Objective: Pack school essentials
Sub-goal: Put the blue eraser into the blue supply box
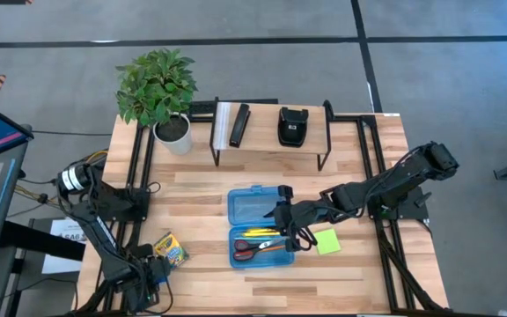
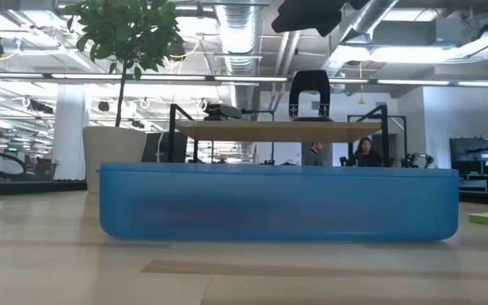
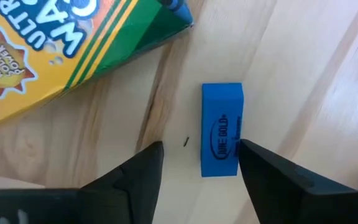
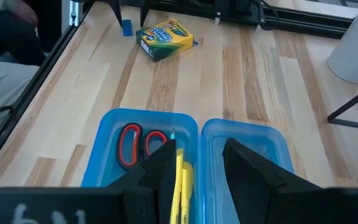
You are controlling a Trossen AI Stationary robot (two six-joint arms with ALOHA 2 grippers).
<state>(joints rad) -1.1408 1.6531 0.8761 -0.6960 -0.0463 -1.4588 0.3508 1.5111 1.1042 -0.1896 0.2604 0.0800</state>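
An open blue pencil box (image 1: 258, 224) lies mid-table, its lid (image 4: 244, 146) flat beside the tray. The tray holds red-handled scissors (image 4: 138, 143) and yellow pencils (image 4: 180, 177). My right gripper (image 4: 197, 168) is open, well above the tray's right end, with the pencils showing between its fingers. The lime sticky-note pad (image 1: 327, 241) lies right of the box. The crayon box (image 1: 171, 249) lies flat near the table's left side. My left gripper (image 3: 197, 162) is open and points down, its fingers on either side of the small blue eraser (image 3: 222, 129), which lies flat on the wood. My left gripper comes from above with the eraser between its open fingers. One fingertip (image 3: 253, 155) stands right at the eraser's long side (image 3: 238, 140); whether it touches, I cannot tell. My right gripper touches nothing that I can see.
At the far edge, a potted plant (image 1: 161, 88) stands beside a low black-framed shelf (image 1: 271, 141) that carries black and white bars (image 1: 231, 125) and a black hole punch. Bare wood lies between the crayon box and the pencil box. People show in the room behind (image 2: 367, 151).
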